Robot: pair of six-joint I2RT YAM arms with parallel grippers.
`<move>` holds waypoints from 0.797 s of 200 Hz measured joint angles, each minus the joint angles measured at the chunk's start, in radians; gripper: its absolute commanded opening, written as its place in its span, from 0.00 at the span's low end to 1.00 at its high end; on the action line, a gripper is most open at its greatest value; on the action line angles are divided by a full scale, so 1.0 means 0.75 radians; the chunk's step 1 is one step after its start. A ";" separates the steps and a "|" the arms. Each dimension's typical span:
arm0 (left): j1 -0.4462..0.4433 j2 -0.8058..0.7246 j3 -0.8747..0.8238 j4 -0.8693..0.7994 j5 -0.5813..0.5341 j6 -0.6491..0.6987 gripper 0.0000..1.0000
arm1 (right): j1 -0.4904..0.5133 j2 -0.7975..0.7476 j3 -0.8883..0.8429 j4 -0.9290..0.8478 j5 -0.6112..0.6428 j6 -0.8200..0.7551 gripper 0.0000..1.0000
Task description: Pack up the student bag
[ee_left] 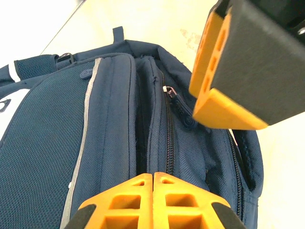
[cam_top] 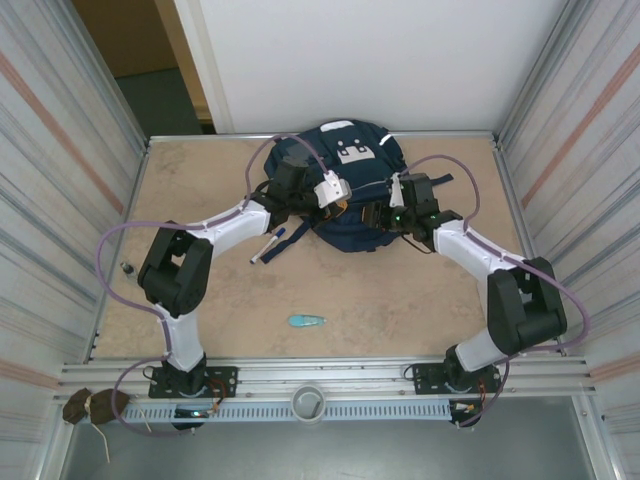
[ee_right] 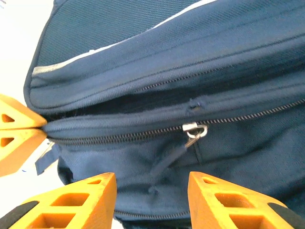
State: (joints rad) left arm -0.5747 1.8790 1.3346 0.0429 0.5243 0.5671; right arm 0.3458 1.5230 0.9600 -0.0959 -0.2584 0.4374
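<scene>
Since the left jaws are clenched tight, orange fingers (ee_left: pixel 125 204) pressed flat together, I'm reading that arm as the anchor. The tips sit right at the end of the student bag's pocket zip, and I honestly can't tell whether any fabric is pinched between them.

Right jaws are parted and holding nothing. From that wrist cam, the metal zipper pull (ee_right: pixel 194 130) hangs just above the gap, with its dark cord (ee_right: pixel 167 160) trailing down toward the space between the fingers (ee_right: pixel 90 198).

The bag lies at the far middle of the tabletop (cam_top: pixel 420 300), both arms reaching in over its near side. As far as I can see, the zip track (ee_right: pixel 114 137) looks closed on either side of the slider.

Further out, a white-and-blue pen (cam_top: pixel 268 247) lies just off the bag's near-left corner, and a small teal thing (cam_top: pixel 307 321) sits well apart, closer to the bases.

So my guess is we're at the "get the pocket open" step, and nothing looks packed yet. Next move needs the right jaws to close squarely on the pull or its cord, then drag along the track while the left keeps the bag from sliding. That cord is floppy, so missing it looks easy.
</scene>
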 measured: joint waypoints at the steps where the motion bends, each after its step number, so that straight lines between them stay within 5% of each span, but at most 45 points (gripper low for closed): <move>1: -0.001 0.000 0.000 0.000 0.000 0.000 0.00 | 0.000 0.004 0.003 0.001 -0.001 -0.001 0.42; 80: -0.001 0.000 0.000 0.000 0.000 0.001 0.00 | 0.003 0.107 0.049 -0.002 0.108 0.000 0.37; 159: 0.004 0.000 -0.003 -0.001 -0.001 0.007 0.00 | -0.001 0.129 0.046 0.065 0.140 -0.001 0.00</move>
State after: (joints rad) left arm -0.5720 1.8790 1.3327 0.0425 0.5236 0.5724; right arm 0.3454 1.6199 0.9947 -0.0475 -0.1535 0.4366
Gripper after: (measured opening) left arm 0.063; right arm 0.044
